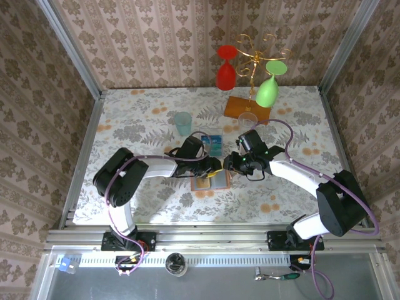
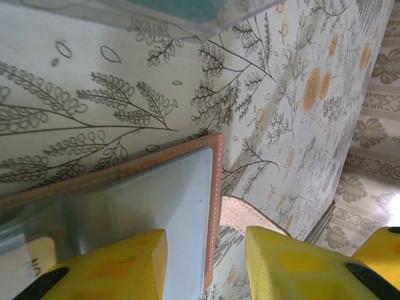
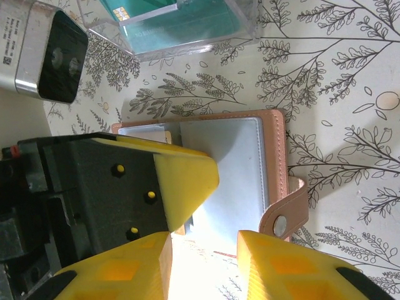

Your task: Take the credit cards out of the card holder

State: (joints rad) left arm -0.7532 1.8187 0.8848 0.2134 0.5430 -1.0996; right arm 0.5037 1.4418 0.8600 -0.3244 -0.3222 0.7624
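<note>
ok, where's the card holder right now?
Top view: card holder lies open mid-table, under left gripper and right gripper, just nearside of the clear box.

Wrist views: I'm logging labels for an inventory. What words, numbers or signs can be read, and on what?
On the silver camera housing: a small black printed label, too small to read.
On the tan card in the card holder: black marks, cut off, unreadable.
No other text shows.

Wrist views close above card holder (image 3: 231,169)
</note>
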